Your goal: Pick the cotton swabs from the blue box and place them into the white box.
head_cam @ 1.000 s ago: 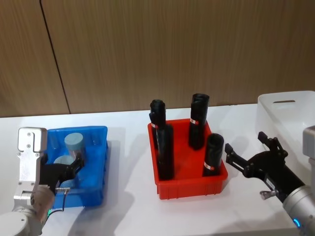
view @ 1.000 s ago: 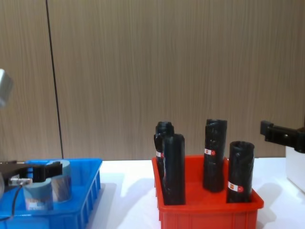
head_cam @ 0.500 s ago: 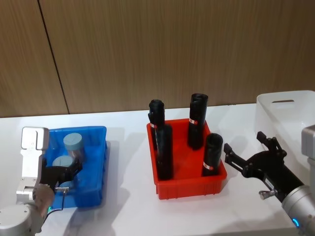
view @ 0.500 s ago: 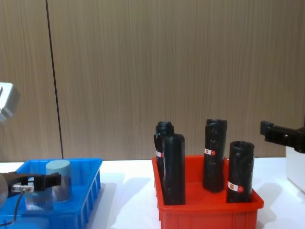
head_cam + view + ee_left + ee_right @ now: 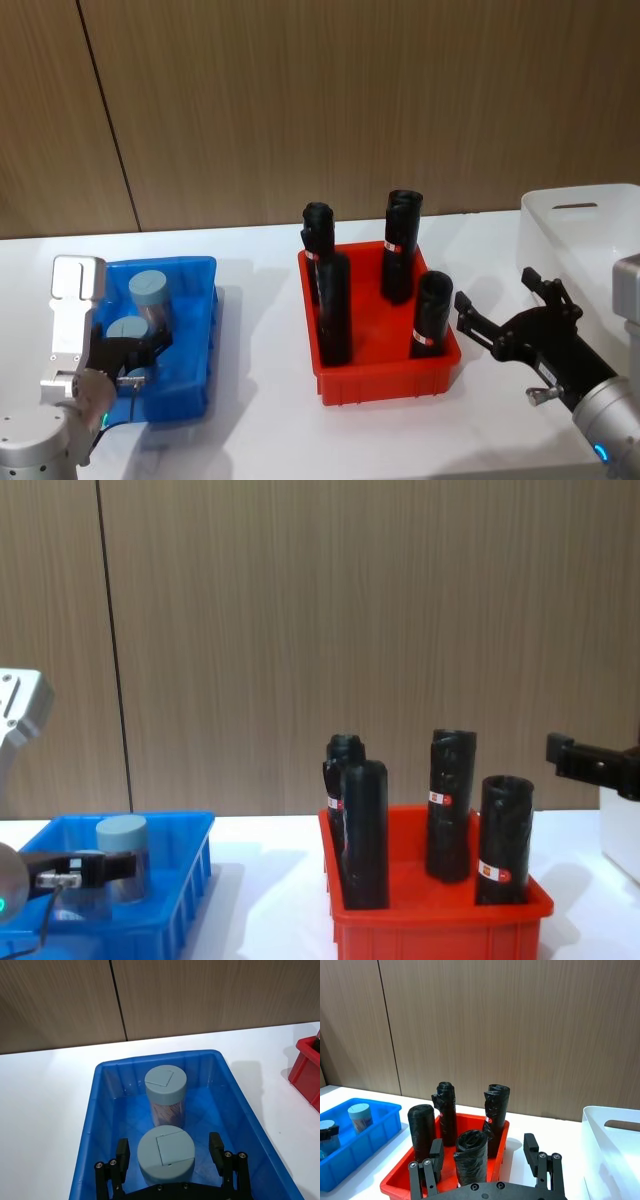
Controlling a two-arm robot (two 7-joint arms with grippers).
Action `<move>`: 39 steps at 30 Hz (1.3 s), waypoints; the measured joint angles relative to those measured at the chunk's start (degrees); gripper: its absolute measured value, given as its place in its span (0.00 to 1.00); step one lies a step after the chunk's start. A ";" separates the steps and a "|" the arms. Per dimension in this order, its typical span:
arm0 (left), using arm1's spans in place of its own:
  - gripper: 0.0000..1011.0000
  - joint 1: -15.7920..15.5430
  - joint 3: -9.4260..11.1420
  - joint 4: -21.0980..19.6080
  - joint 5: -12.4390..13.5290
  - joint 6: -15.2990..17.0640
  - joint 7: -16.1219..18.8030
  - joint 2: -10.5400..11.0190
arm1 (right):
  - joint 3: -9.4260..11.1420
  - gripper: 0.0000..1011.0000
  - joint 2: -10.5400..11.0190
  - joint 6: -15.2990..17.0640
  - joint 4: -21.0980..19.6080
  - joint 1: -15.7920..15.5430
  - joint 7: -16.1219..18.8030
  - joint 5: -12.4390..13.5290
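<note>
My left gripper [image 5: 169, 1144] sits inside the blue box [image 5: 150, 1057] on the desk [image 5: 260, 420], jaws released and straddling the nearer tub of cotton swabs [image 5: 166, 1155] without touching it; a second tub [image 5: 165, 1085] stands deeper in the blue box. I judge this the grasp step. Next I clench, lift clear of the blue box and cross the red bin [image 5: 390, 385] to the white box [image 5: 548, 235], where the right gripper [image 5: 496, 286] hovers, jaws spread.

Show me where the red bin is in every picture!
Head view: the red bin, middle of the table.
Left wrist view: its corner, beyond the blue box.
Right wrist view: close ahead, with the blue box beyond.
Chest view: low, right of centre.
Shared landmark: the blue box beside it.
</note>
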 joint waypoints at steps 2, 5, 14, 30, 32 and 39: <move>0.99 -0.34 -0.03 0.68 0.01 -0.15 -0.30 -0.18 | 0.00 0.99 0.00 0.00 0.00 0.00 0.00 0.00; 0.99 -0.87 -0.09 1.75 0.01 -0.38 -0.82 -0.45 | 0.00 0.99 0.00 0.00 0.00 0.00 0.00 0.00; 0.86 -2.00 -0.30 4.34 -0.09 -0.82 -1.82 -1.14 | 0.00 0.99 0.00 0.00 0.00 0.00 0.00 0.00; 0.65 -1.78 -0.73 5.02 -0.05 -3.41 -2.48 -1.30 | 0.00 0.99 0.00 0.00 0.00 0.00 0.00 0.00; 0.65 -1.46 -0.81 4.45 0.43 -4.70 -2.94 -1.16 | 0.00 0.99 0.00 0.00 0.00 0.00 0.00 0.00; 0.65 -0.51 -0.94 2.01 2.06 -7.63 -4.67 -0.60 | 0.00 0.99 0.00 0.00 0.00 0.00 0.00 0.00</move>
